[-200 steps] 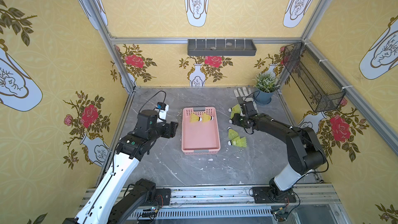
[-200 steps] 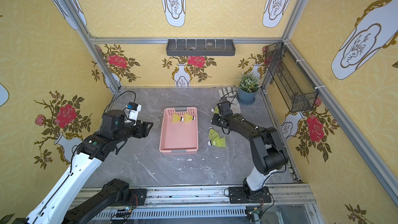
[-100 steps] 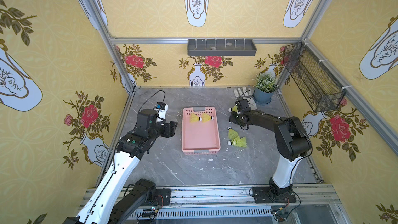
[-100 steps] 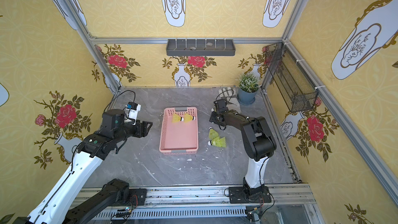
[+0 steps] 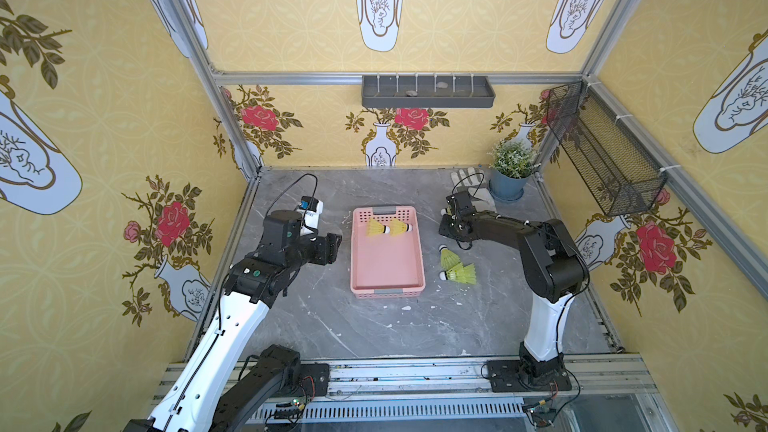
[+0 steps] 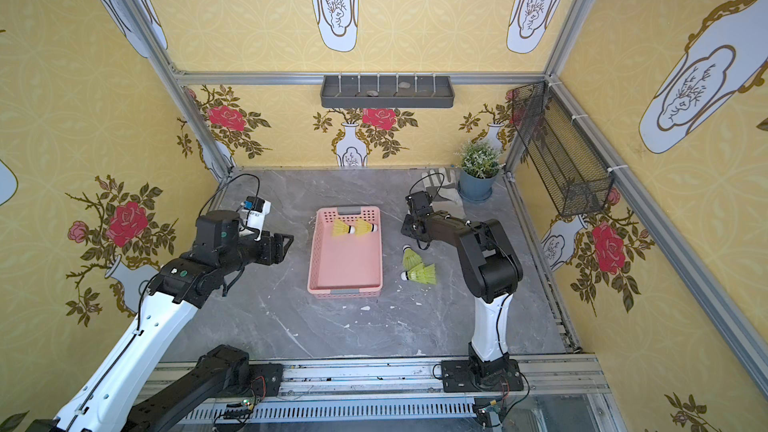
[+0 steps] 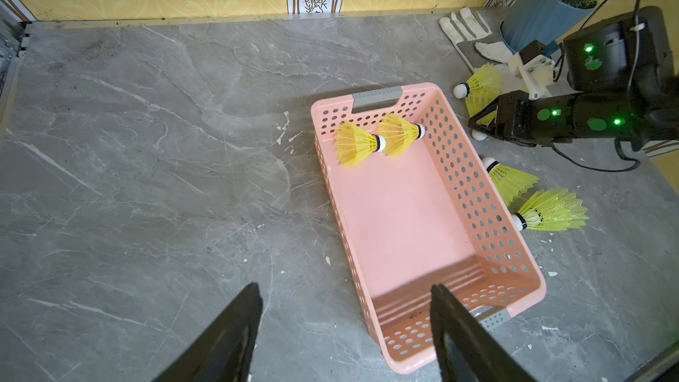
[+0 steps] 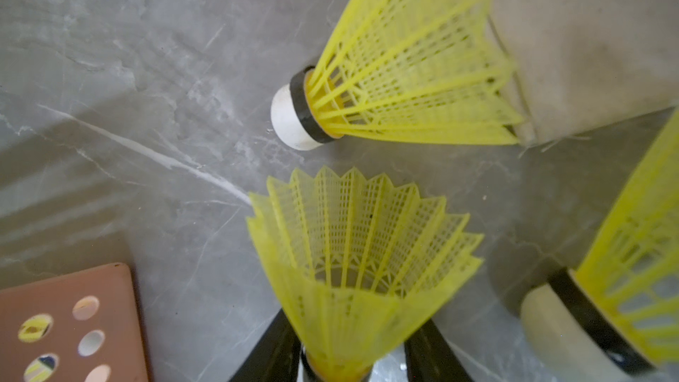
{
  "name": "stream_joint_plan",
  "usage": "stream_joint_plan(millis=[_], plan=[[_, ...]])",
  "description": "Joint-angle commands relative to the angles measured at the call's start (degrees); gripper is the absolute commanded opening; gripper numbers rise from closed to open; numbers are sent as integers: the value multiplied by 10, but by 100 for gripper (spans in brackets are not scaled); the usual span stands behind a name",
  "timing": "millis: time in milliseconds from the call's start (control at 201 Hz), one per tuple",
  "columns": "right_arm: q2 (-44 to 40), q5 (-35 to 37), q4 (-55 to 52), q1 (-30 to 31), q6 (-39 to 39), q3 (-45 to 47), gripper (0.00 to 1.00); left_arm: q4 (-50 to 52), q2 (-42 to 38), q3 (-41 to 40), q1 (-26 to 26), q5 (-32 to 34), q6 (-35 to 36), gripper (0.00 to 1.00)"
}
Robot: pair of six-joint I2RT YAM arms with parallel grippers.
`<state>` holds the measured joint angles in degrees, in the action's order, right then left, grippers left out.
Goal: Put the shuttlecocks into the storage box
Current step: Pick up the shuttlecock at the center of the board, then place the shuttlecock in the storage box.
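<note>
**Right claw around 1 shuttlecock, 2 inside the box**

The storage box [image 5: 386,268] lies in the middle of the counter [image 5: 374,334], with its short ends toward and away from the robot. At its far end 2 shuttlecocks [image 7: 354,143] lie in one line, and the white tip of one touches the skirt of the other. Outside the right wall of the box, 2 more shuttlecocks [image 5: 449,257] lie close together on the counter.

The right claw [image 5: 446,228] is low over the counter, beyond the far right corner of the box and near a glove [image 5: 473,184]. In the right wrist view its 2 fingers [image 8: 283,347] stand close on both sides of the narrow end of 1 shuttlecock [image 8: 360,251], whose skirt points away from the claw. I cannot tell if they press it. Another shuttlecock [image 8: 404,79] lies just ahead with its skirt on the glove, and 1 more [image 8: 632,281] lies just beside.

The left claw [image 5: 334,245] hangs above the counter, left of the box. It is spread wide and holds nothing.
</note>
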<state>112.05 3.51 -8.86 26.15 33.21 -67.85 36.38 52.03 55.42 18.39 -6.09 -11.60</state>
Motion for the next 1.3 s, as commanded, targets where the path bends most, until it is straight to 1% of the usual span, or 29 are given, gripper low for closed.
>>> stream_joint_plan(millis=[0,60,100,284,448,508,588,687,822,896,1031,1110,1175,1265,1300], plan=[[2,9,-3,5,3,-1,34,-12,0,-4,-1,-5,2,74],[-5,7,1,7,0,3,28,-12,0,-4,-1,-5,2,74],[-13,7,7,9,-2,9,26,-12,-1,-4,-2,-5,2,74],[-66,-1,37,21,-34,38,23,-13,0,-5,-2,-7,1,74],[-130,-52,60,29,-93,65,21,-15,4,-6,-3,-23,2,74],[-155,-75,61,34,-125,71,21,-19,7,-6,-3,-42,4,75],[-185,-112,58,43,-171,72,21,-28,16,-6,-2,-86,6,75],[-215,-150,28,56,-222,59,21,-36,38,5,-2,-164,5,74],[-246,-198,-6,72,-291,48,21,-74,71,16,-2,-274,-26,74],[-264,-237,-16,82,-333,50,21,-100,93,22,-1,-313,-44,74],[-283,-271,-48,109,-398,43,21,-103,139,54,9,-352,-43,72],[-285,-284,-76,125,-417,28,21,-102,158,74,22,-362,-29,70],[-284,-294,-95,135,-425,17,21,-91,171,92,34,-360,-10,69],[-282,-300,-115,157,-438,6,21,-67,188,117,60,-336,25,66],[-281,-300,-121,166,-442,3,21,-60,195,125,62,-331,36,66]])
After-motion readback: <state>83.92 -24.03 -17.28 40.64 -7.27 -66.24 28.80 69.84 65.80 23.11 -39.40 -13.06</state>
